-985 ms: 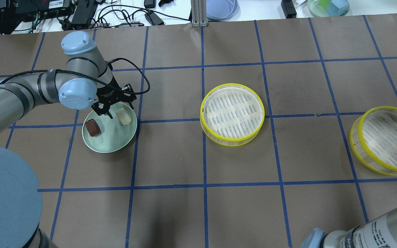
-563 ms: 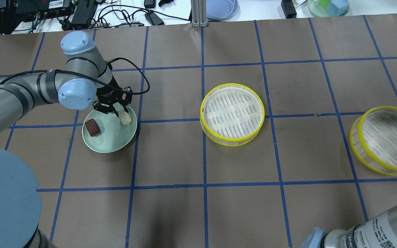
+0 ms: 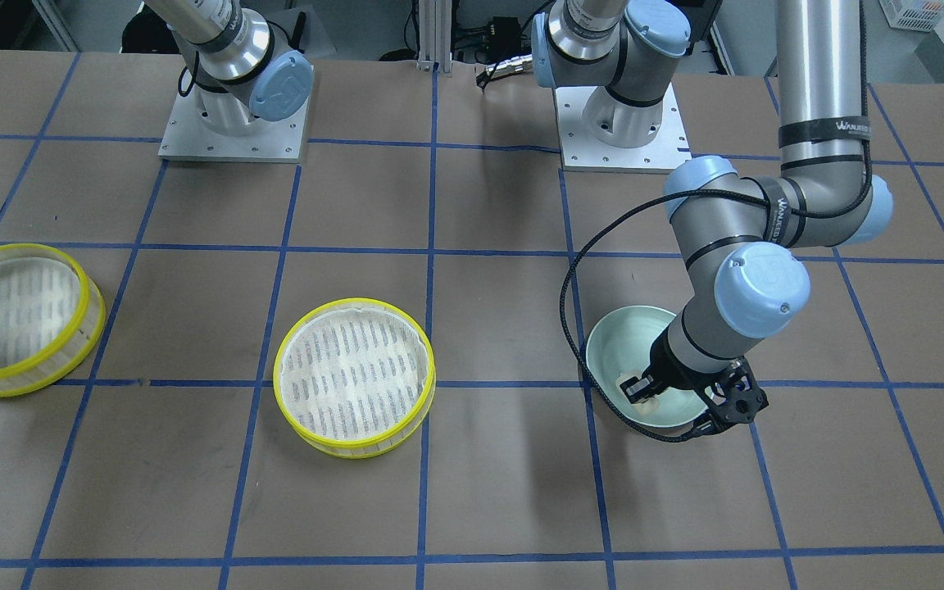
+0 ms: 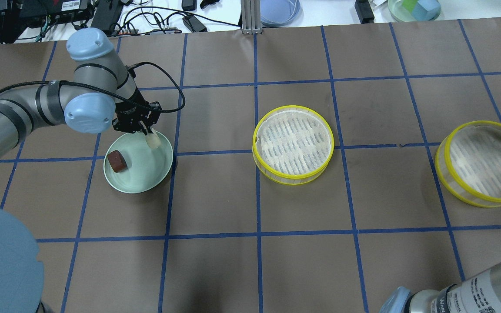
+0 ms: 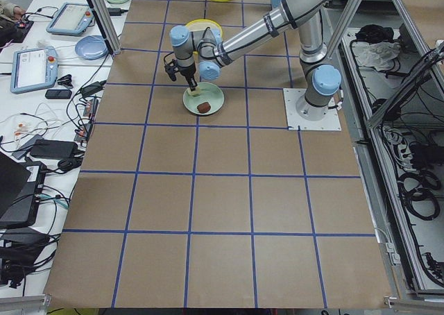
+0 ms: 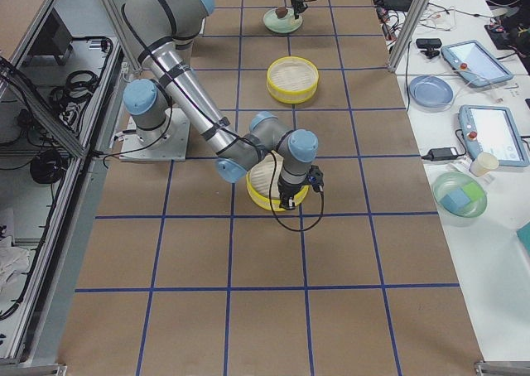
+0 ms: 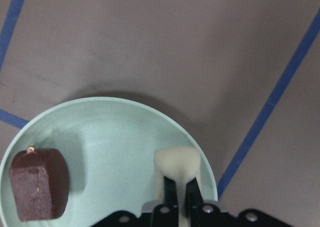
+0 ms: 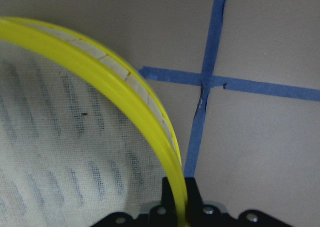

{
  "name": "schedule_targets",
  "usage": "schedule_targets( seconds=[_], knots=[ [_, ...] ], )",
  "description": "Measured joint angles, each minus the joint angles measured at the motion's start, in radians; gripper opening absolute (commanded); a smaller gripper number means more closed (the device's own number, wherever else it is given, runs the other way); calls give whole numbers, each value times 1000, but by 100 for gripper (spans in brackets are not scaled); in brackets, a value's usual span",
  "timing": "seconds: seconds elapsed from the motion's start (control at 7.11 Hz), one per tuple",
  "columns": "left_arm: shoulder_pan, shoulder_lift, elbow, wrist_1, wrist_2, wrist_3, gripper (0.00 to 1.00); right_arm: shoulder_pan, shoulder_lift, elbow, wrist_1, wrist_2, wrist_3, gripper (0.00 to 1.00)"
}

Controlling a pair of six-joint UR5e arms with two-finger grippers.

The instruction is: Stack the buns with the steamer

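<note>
Brown paper across the table (image 4: pixel 302 269), ruled into large squares by blue tape (image 4: pixel 258 208), with a strip of white bench (image 4: pixel 328 13) along the top edge of the overhead view (cables (image 4: pixel 155 17) and a blue dish (image 4: pixel 278 11) among the clutter on it). At the left of that view, the left gripper (image 4: pixel 147 134), jaws pressed tight on the cream-white bun (image 4: pixel 152 141), pinching its near end and leaving the rounded far end sticking out past the tips. Bun held over the upper right part of the pale green plate (image 4: pixel 141 174), close to the rim; touching the plate or just clear of it, impossible to tell. Lower left on the same plate, well apart from the held bun: the reddish-brown bun (image 4: pixel 116 161), lying on the plate's floor. Near the middle of the overhead view, one yellow-rimmed steamer tray (image 4: pixel 294 178) flat on the paper, pale woven liner showing. At the far right edge, a second steamer tray (image 4: pixel 472 199), its yellow rim caught between the narrowly closed jaws of the right gripper (image 8: pixel 180 197), plainest in the right wrist view. Both trays well apart from the plate and from each other.
</note>
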Motion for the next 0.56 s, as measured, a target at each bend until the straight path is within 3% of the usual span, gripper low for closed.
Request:
schedule_targets(
  seconds=[0.28, 0.56],
  knots=[
    [-39, 67, 100, -146, -39, -74, 0, 7, -54, -4, 11, 21, 4, 5],
    [-152, 66, 190, -179, -75, -190, 0, 27, -110, -41, 112, 66, 47, 7]
  ],
)
